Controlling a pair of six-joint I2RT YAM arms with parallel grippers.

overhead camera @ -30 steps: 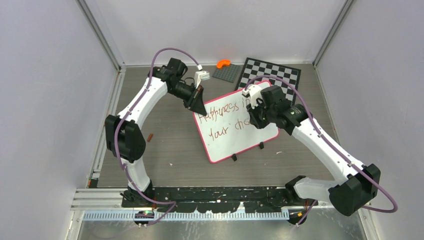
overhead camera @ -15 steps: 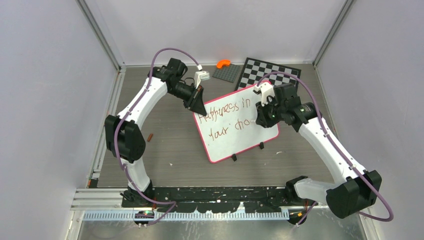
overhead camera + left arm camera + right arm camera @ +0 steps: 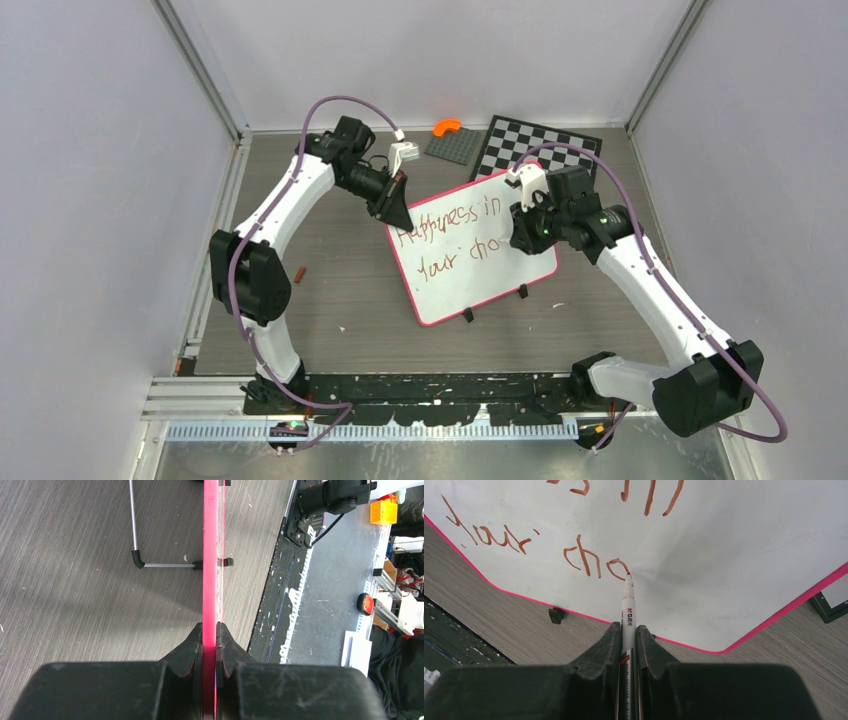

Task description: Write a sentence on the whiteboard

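We see bright, even light from overhead, leaving only soft shadows on the worktop (image 3: 350, 290). In our wrist views the near fingers (image 3: 604, 650) look dark and blurred, while the whiteboard (image 3: 724, 555) is sharp.

On the whiteboard (image 3: 490, 282), dark red handwriting (image 3: 447, 222) reads "Happiness in" near its far edge and "your cho" on the line below. The marker (image 3: 628, 611) carries a small "M&G" logo; its other print is too small to read.

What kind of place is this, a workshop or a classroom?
Probably a robotics lab's test booth: left arm and right arm bolted at a table edge, plain walls on metal framing, whiteboard and chessboard as props.
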